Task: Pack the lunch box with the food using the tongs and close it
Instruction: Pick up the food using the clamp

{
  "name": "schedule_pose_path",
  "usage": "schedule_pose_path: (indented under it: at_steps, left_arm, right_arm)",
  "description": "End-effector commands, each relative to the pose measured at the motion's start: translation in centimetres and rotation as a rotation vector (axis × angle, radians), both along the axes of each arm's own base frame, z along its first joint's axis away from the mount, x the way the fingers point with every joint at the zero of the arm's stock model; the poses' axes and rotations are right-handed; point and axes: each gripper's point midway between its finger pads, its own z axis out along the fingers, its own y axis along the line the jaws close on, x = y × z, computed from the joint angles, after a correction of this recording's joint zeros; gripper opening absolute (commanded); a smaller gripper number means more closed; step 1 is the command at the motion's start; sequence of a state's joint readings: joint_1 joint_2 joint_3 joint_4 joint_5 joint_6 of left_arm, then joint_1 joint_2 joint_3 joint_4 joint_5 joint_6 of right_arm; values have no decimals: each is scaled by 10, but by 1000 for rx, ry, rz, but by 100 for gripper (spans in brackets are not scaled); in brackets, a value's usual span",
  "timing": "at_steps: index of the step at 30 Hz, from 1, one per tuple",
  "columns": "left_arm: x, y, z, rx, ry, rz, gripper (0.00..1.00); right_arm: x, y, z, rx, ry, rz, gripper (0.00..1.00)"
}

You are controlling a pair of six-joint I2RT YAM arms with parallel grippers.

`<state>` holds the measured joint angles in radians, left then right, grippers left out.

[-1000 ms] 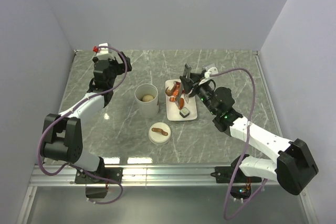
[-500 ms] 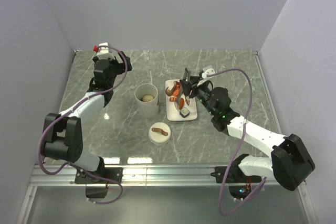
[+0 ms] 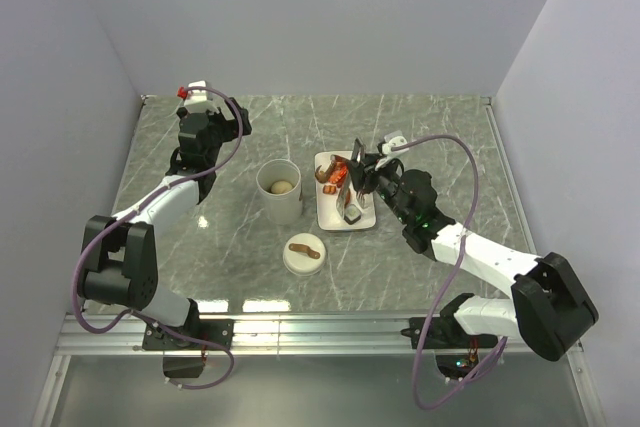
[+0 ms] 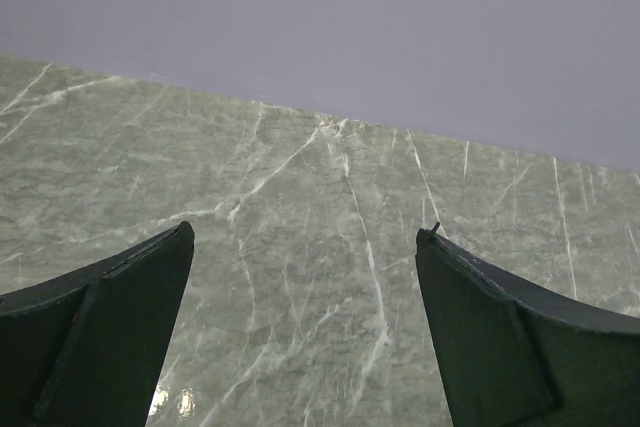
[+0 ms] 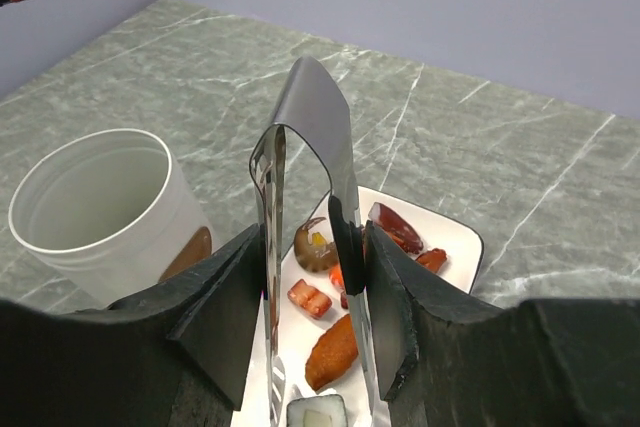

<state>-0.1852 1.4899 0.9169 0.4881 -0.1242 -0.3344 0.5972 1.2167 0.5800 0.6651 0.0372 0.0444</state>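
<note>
The white lunch box [image 3: 281, 192] stands open left of the plate, a beige ball [image 3: 282, 186] inside it; in the right wrist view it [image 5: 100, 209] shows at the left. Its cream lid [image 3: 304, 254] with the brown strap lies on the table in front of it. My right gripper [image 3: 358, 175] [image 5: 315, 277] is shut on the grey tongs [image 3: 351, 202] [image 5: 312, 137], whose arms stay spread and point down over the food [image 5: 335, 352]: several pieces, including an orange one, red bits and a white-and-black block [image 5: 318, 413]. My left gripper [image 3: 207, 125] [image 4: 305, 247] hangs open over bare table at the far left.
The flat white plate [image 3: 329, 217] [image 5: 462, 239] carries the food right of the lunch box. Grey walls close the table at the back and both sides. The right arm's purple cable [image 3: 470, 162] arcs above the table's right half.
My right gripper has shifted down with the tongs, bringing their tips lower over the near end of the plate. The left arm has stayed put.
</note>
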Motion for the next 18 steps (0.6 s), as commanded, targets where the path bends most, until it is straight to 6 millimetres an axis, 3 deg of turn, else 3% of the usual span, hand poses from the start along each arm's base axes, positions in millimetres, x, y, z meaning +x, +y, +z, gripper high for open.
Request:
schedule_pose_path:
  at_steps: [1, 5, 10, 16, 18]
  left_arm:
    - [5, -7, 25, -11, -62, -23, 99]
    - [5, -7, 25, -11, -61, -25, 99]
    - [6, -7, 26, -12, -64, -26, 99]
    - [5, -8, 25, -13, -61, -29, 99]
    - [5, -8, 26, -13, -62, -29, 99]
  right_arm:
    - [3, -4, 14, 36, -39, -20, 51]
    - [1, -5, 11, 34, -25, -17, 49]
    - [-4, -7, 7, 28, -6, -15, 39]
    - [-1, -10, 19, 28, -27, -32, 33]
    - [1, -8, 34, 41, -53, -29, 31]
